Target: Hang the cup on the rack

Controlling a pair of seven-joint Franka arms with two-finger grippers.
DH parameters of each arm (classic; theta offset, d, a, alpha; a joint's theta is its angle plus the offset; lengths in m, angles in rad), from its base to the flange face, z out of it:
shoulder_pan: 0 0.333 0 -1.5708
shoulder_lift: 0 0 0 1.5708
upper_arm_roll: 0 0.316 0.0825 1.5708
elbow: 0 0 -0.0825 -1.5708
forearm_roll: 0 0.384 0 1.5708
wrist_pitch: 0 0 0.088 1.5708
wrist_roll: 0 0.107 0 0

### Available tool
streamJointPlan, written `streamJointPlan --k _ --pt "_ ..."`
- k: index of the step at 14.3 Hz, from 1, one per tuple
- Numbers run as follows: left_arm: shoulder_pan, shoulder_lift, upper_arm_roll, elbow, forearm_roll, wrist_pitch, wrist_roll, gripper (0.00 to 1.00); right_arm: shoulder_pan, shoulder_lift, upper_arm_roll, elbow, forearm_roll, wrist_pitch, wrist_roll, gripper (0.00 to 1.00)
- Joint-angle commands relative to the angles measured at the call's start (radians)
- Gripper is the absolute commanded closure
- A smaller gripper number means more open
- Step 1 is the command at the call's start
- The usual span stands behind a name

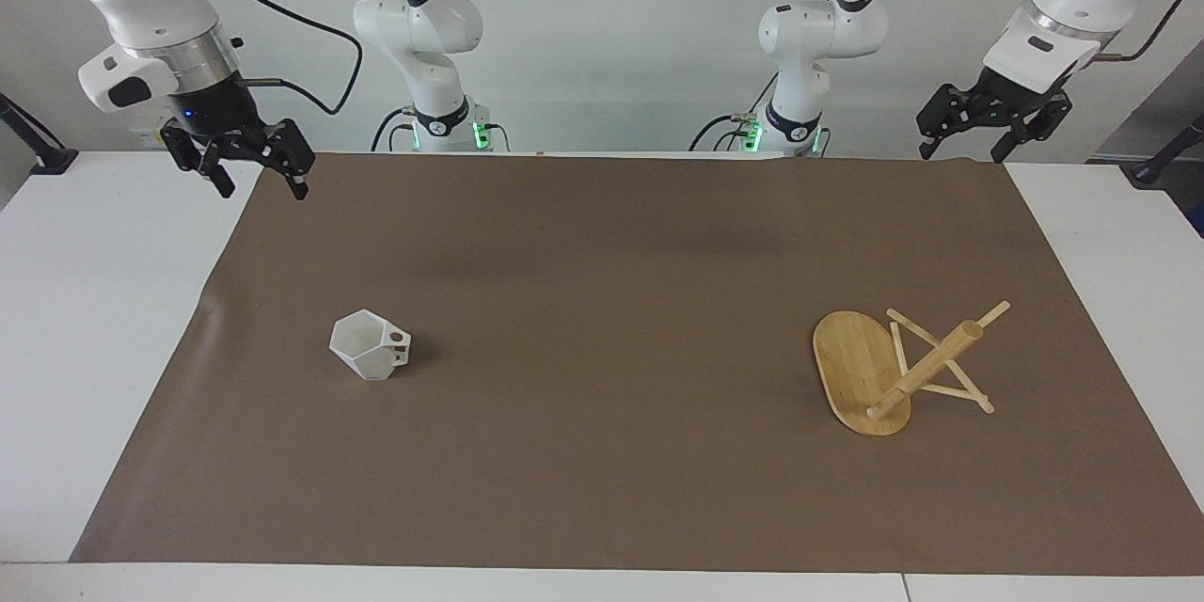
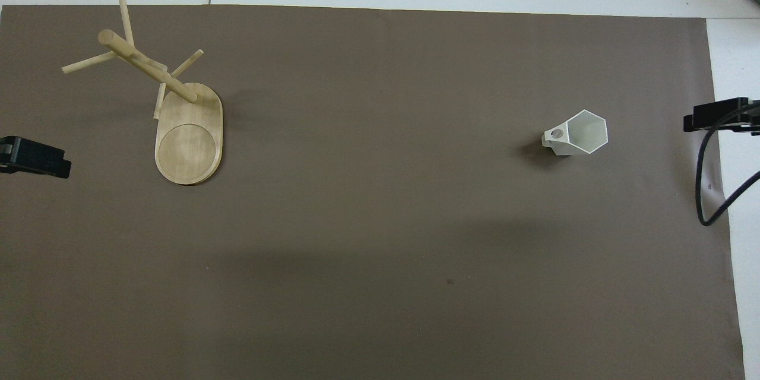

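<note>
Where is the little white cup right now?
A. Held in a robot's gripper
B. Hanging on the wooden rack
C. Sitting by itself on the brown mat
C: the cup stands alone on the brown mat, apart from the rack, with both grippers raised and holding nothing.

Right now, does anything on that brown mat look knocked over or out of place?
No. The rack at the left arm's end of the mat stands upright: its oval base lies flat and its post rises from it, with the peg sticks clear of the mat. The cup sits upright at the right arm's end. Both tools wait open, raised above the table.
</note>
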Motion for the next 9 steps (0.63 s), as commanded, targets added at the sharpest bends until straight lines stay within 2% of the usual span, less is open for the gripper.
streamJointPlan --k 1,4,9 --pt "-0.013 0.0 0.004 0.005 0.018 0.0 0.003 0.0 -0.009 -0.019 0.005 -0.01 -0.024 -0.04 -0.031 0.0" --pt "-0.017 -0.002 0.002 0.0 0.018 0.003 -0.003 0.0 -0.011 -0.019 -0.001 -0.009 -0.062 -0.048 -0.076 0.0" --pt "-0.017 -0.008 0.002 -0.003 0.018 -0.001 -0.008 0.0 -0.012 -0.019 -0.018 -0.009 -0.057 -0.051 -0.068 0.0"
